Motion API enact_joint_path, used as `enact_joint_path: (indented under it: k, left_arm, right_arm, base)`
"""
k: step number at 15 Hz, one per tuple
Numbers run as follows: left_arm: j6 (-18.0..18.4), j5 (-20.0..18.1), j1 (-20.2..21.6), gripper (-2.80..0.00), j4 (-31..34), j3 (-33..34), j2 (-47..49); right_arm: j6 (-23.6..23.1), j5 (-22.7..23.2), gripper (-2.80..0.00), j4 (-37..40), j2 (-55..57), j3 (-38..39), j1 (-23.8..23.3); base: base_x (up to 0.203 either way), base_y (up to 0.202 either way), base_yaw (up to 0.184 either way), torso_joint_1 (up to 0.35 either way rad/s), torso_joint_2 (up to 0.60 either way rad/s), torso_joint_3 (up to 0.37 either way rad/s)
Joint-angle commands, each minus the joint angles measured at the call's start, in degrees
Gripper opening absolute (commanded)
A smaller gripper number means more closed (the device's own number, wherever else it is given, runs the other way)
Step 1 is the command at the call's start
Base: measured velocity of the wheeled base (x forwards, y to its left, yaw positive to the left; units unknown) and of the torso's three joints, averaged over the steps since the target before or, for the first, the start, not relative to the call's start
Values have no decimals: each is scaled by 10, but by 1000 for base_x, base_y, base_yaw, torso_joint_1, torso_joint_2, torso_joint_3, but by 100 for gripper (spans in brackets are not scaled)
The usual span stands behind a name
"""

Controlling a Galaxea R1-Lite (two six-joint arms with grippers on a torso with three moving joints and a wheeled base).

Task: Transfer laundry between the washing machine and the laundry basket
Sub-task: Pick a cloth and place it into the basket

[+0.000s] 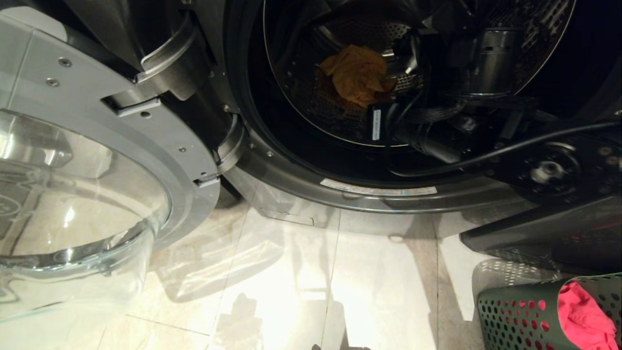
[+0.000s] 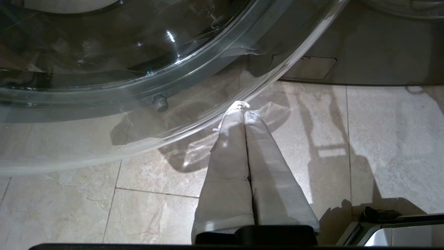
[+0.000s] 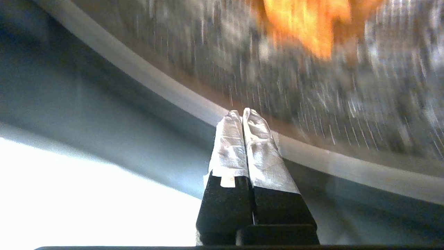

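Laundry basket (image 1: 515, 316) and pink garment (image 1: 583, 318) cut off at the head view's near right corner; drum (image 3: 312, 86) and orange garment (image 3: 305, 24) blurred in the right wrist view.

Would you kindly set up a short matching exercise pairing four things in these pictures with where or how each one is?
Things:
1. yellow-orange garment
2. red-pink garment
3. washing machine door
4. right tool

Places or states:
A. swung open, at the left of the head view
B. shut and empty, at the drum's rim
C. lying inside the perforated drum
D. in the green laundry basket

Pairs: 1-C, 2-D, 3-A, 4-B
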Motion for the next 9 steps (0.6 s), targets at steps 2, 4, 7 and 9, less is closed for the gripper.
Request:
enact_joint_path:
  k: [2, 4, 7, 9]
  left_arm:
    - [-21, 0, 0, -280, 0, 23, 0]
    - [-23, -1, 0, -280, -1, 23, 0]
    - [-23, -1, -1, -280, -1, 23, 0]
    - [-23, -1, 0, -280, 0, 23, 0]
  right_arm:
    - [-6, 16, -280, 53, -209, 173, 15]
    - [-18, 21, -280, 114, -313, 239, 24]
    - [-22, 21, -280, 295, -467, 283, 29]
    - [-11, 17, -280, 436, -563, 294, 24]
  base:
    - [0, 0, 0, 0, 0, 0]
    - [0, 0, 0, 0, 0, 0]
    - [0, 0, 0, 0, 0, 0]
    - [0, 0, 0, 0, 0, 0]
